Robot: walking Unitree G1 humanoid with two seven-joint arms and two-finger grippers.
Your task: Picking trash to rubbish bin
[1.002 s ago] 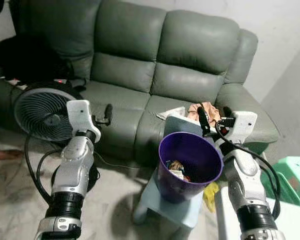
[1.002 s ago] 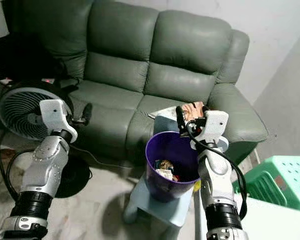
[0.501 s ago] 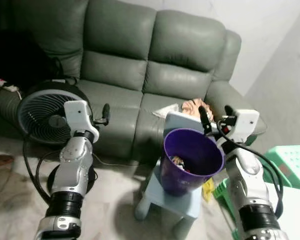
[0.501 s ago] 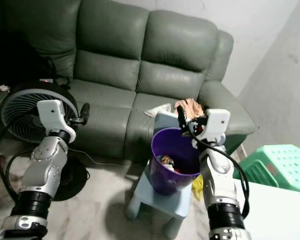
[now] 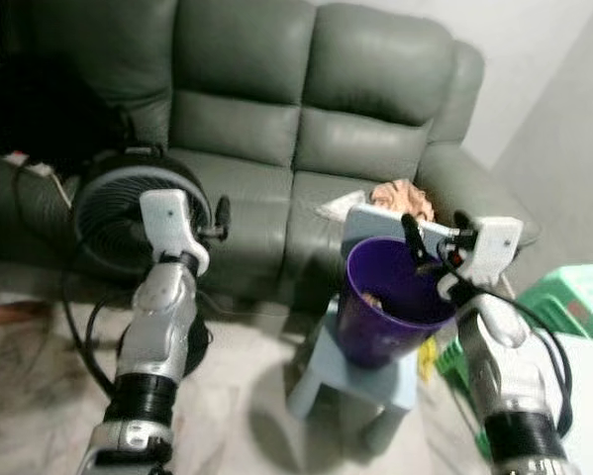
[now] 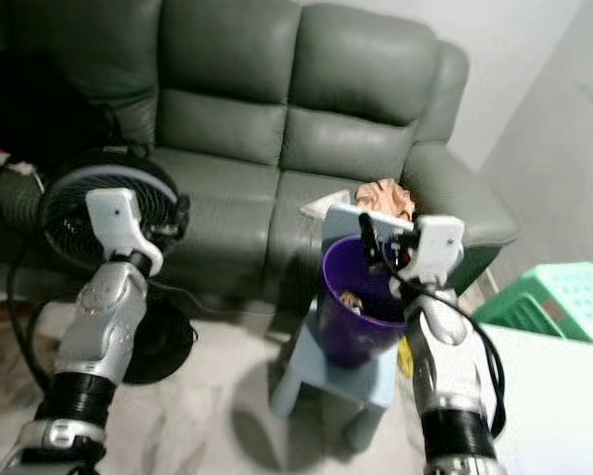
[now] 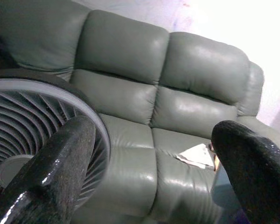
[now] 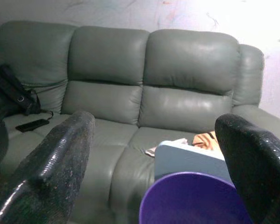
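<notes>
The robot is standing on a pale marbled floor point(image 5: 39, 356), facing a grey-green leather sofa point(image 5: 306, 129) that is running along a white wall point(image 5: 534, 59). The right gripper point(image 8: 158, 154) is hovering with its fingers point(image 8: 51, 158) spread wide apart and holding nothing. Just beyond and below those fingers, the purple rubbish bin point(image 5: 395, 302) is sitting on a small light-blue stool point(image 5: 360, 381), tight against the front of the sofa. Bits of trash point(image 6: 350, 298) are lying down inside the bin. Past the bin, on the sofa seat, an orange crumpled cloth point(image 5: 403, 195) is lying next to a flat white paper point(image 5: 341, 206).

Over on the other side, the left gripper point(image 7: 154, 163) is also hanging with its fingers point(image 7: 60, 158) splayed open, empty. Right beside them a round floor fan point(image 5: 128, 213) is standing with its grille facing out, and its black cable point(image 5: 78, 336) is trailing across the floor. Ahead of those fingers the sofa seat is stretching away.

A black bag point(image 8: 13, 88) and a dark phone-like slab point(image 8: 32, 124) are resting on the far end of the sofa seat. Well off to the right of the right-hand fingers, a green plastic stool point(image 6: 563, 302) is sitting near the wall, with a white surface point(image 6: 553, 396) in front of it.
</notes>
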